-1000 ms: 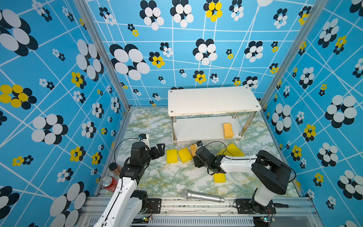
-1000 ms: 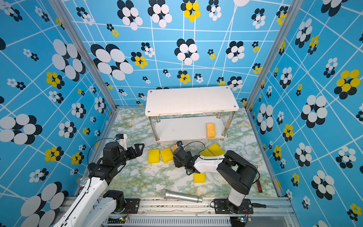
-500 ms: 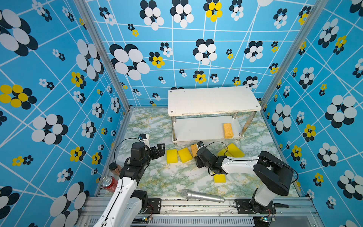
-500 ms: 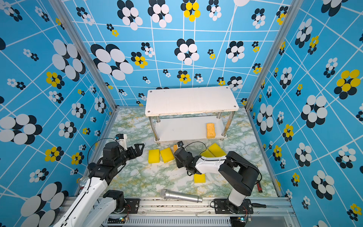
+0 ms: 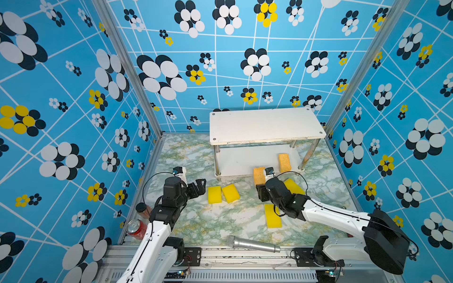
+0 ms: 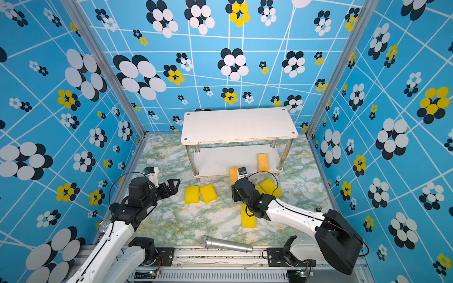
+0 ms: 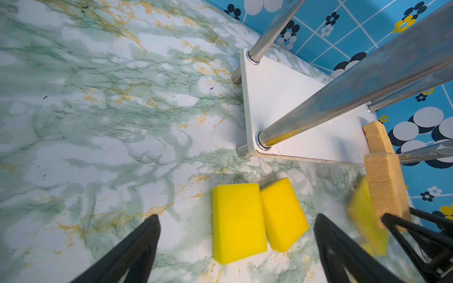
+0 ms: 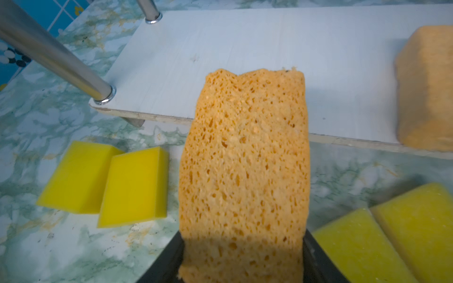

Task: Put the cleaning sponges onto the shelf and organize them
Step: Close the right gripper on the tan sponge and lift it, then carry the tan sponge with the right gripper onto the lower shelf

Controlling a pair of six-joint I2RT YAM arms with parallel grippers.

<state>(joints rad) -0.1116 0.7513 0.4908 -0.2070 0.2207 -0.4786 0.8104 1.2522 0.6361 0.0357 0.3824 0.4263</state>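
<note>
One of seven sponges is in place: an orange sponge (image 5: 284, 162) lies on the lower board (image 5: 245, 160) of the shelf (image 5: 267, 125), toward the right arm's end. The top board carries nothing.

A second orange sponge (image 8: 245, 159) is at the shelf. The right fingers (image 8: 166, 264) pinch its near end, and its far end reaches over the front edge of the lower board. We judge this placement to be in hand but not complete, since the sponge is not yet released.

Five sponges lie on the table (image 5: 208, 225):
- Two small yellow sponges (image 5: 214, 194) lie side by side, touching, near the shelf's front corner on the left arm's side.
- One flat yellow sponge (image 5: 273, 220) lies partly under the right arm.
- Two more flat yellow sponges (image 8: 421, 220) lie side by side just beside the held sponge.

The left fingers (image 7: 132, 254) are spread wide and hold nothing. They hover above the table near the two small yellow sponges, which we judge to be their likely next pick.

We rate the task as early. Arranging the sponges on the shelf is mostly still to come.
</note>
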